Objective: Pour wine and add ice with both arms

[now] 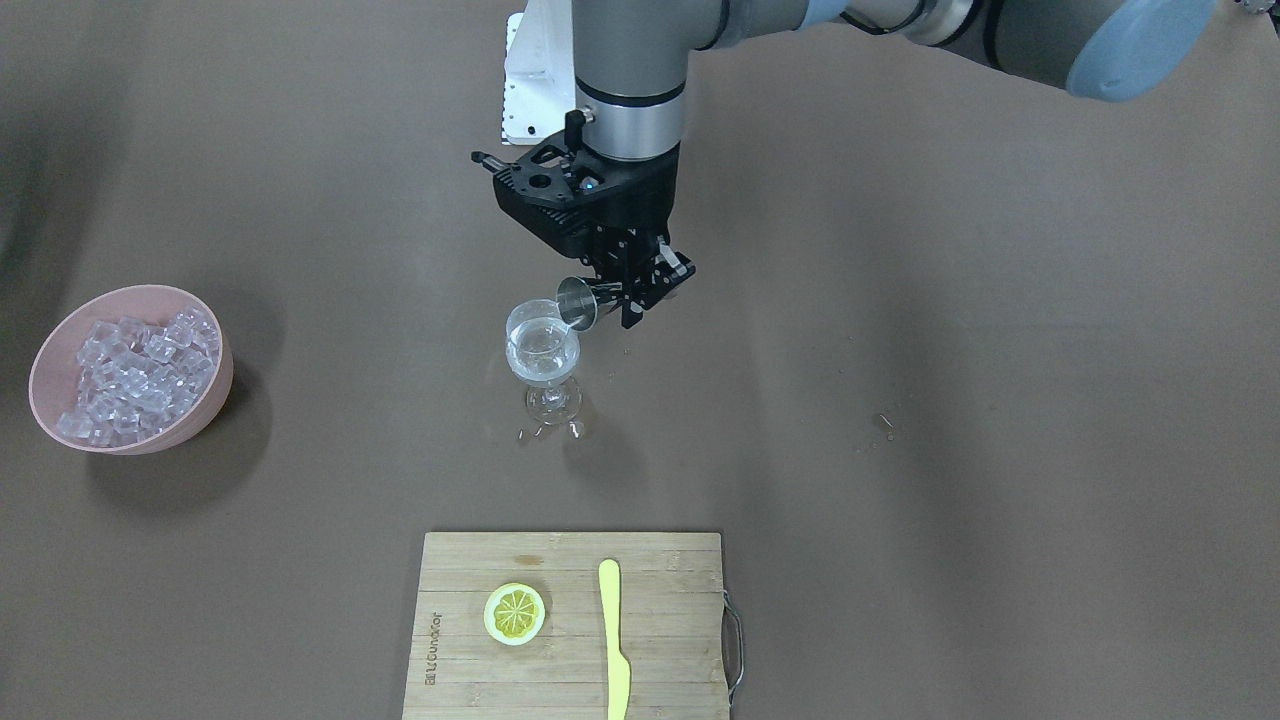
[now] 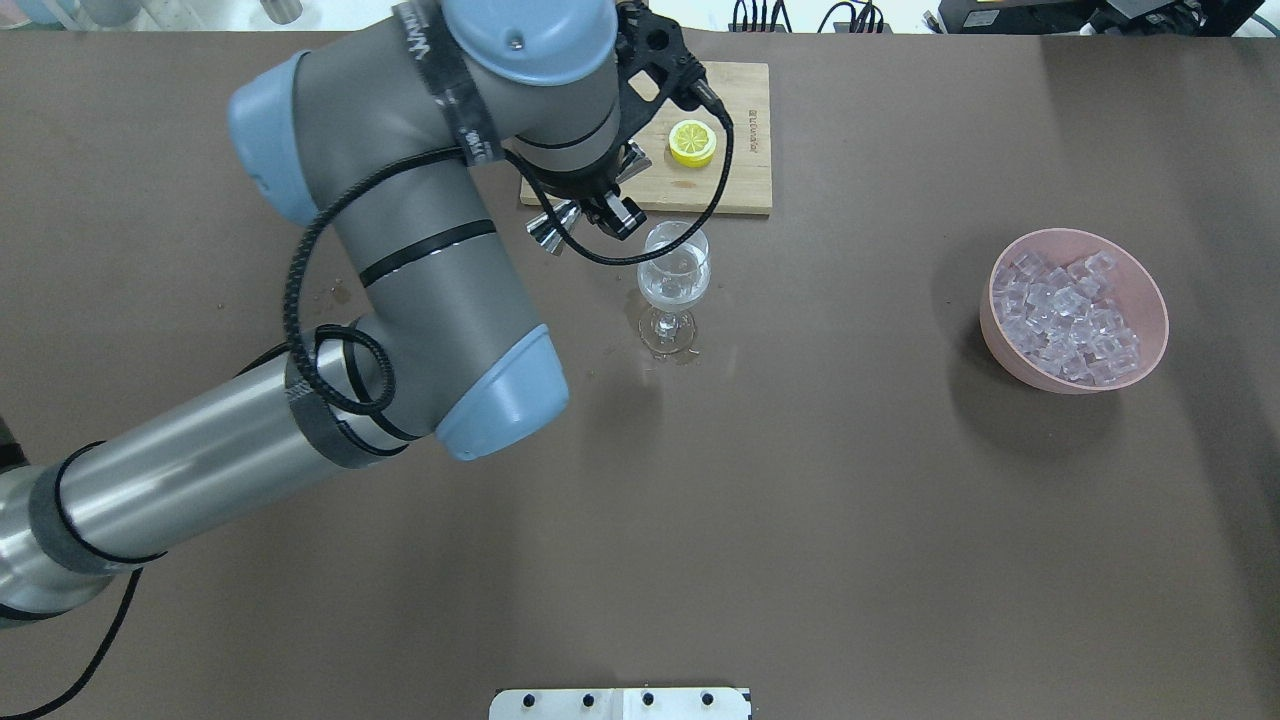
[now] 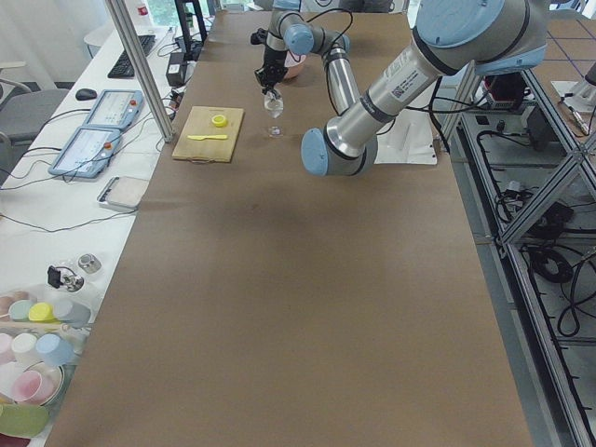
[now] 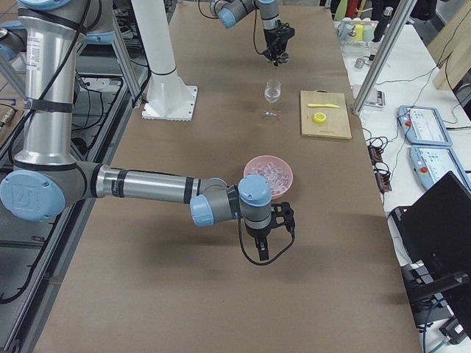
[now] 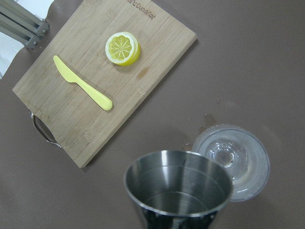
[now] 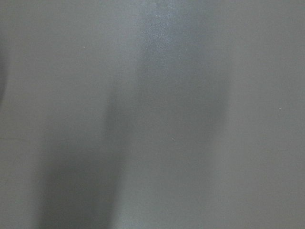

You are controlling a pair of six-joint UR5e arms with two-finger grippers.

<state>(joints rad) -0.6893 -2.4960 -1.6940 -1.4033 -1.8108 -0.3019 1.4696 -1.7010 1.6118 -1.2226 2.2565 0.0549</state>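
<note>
One left pincer [image 1: 628,288] is clamping one steel jigger [image 1: 577,302], tipped sideways with its mouth over the rim of one stemmed wine glass [image 1: 542,345]; touching or not, cannot tell. The glass is standing just below and beside the pincer tip, with a little clear wine [image 1: 540,358] sitting in it. A few droplets [image 1: 520,435] are lying by its foot. One round pink bowl [image 1: 215,400] is holding many glassy ice cubes [image 1: 135,372], well apart toward the robot's right, with matte brown table [image 1: 900,500] running between. One wooden board [image 1: 570,680] is lying beyond the pincer, away from the robot, carrying one lemon slice [image 1: 514,613] and one yellow knife [image 1: 613,640]. One right pincer [image 4: 266,234] is hanging near the bowl; whether it is clenched, cannot tell
</note>
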